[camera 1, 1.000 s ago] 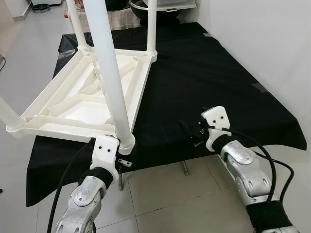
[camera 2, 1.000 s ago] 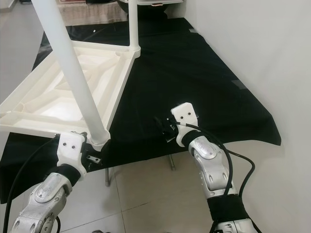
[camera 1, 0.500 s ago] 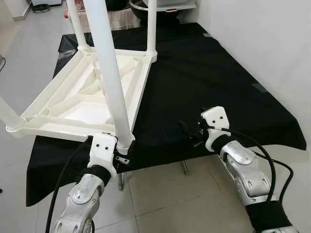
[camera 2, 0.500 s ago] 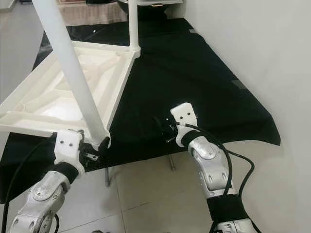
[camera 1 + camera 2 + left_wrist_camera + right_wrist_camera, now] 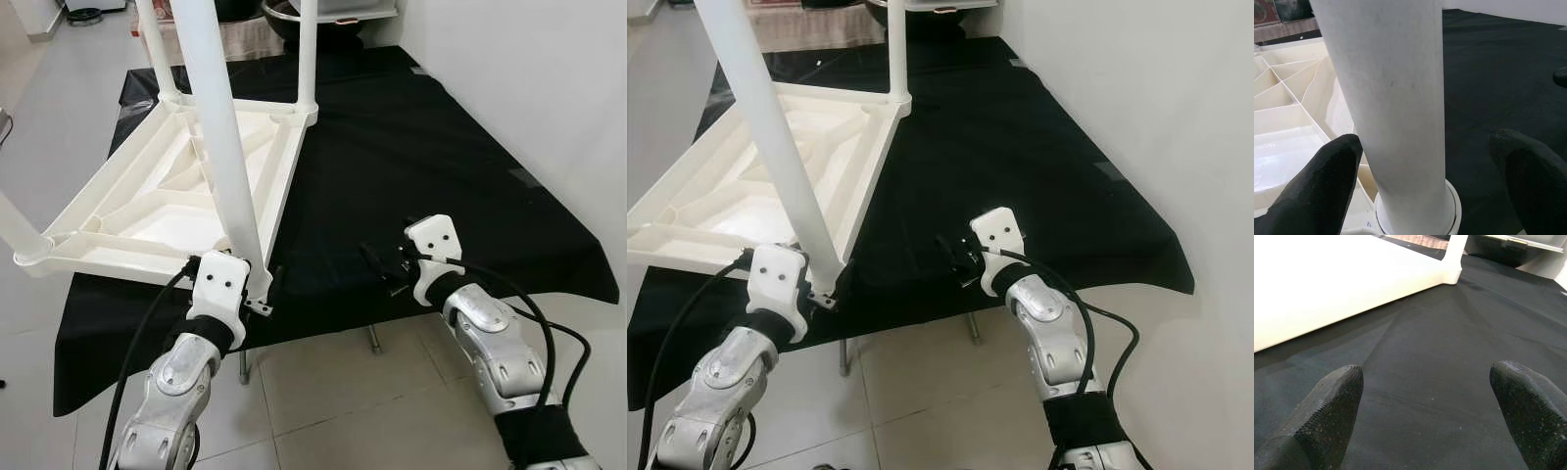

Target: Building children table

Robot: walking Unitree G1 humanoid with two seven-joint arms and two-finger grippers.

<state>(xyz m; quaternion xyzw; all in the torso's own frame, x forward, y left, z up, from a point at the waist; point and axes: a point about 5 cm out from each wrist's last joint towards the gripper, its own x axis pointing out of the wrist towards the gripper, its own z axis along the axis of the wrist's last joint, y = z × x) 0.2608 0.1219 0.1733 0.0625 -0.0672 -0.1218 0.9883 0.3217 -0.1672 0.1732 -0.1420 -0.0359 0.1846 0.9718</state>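
A white plastic children's table (image 5: 162, 211) lies upside down on the black cloth (image 5: 411, 147), ribbed underside up. Its near-corner leg (image 5: 223, 147) stands upright in its socket at the cloth's front edge. My left gripper (image 5: 1425, 147) is open, its fingers (image 5: 1327, 186) on either side of that leg (image 5: 1391, 88) just above the socket; one finger is close to the leg, the other stands well off. My right gripper (image 5: 377, 262) hovers open over bare cloth to the right, with nothing between its fingers (image 5: 1327, 406).
Two more legs (image 5: 306, 59) rise at the far corners and another (image 5: 15, 230) at the left corner. A white wall (image 5: 549, 78) runs along the right. The cloth-covered bench ends just in front of me, above tiled floor (image 5: 333, 392). Dark furniture stands at the back.
My left gripper has moved up and to the right from below the socket; its fingers now straddle the base of the near leg. The right arm has stayed put.
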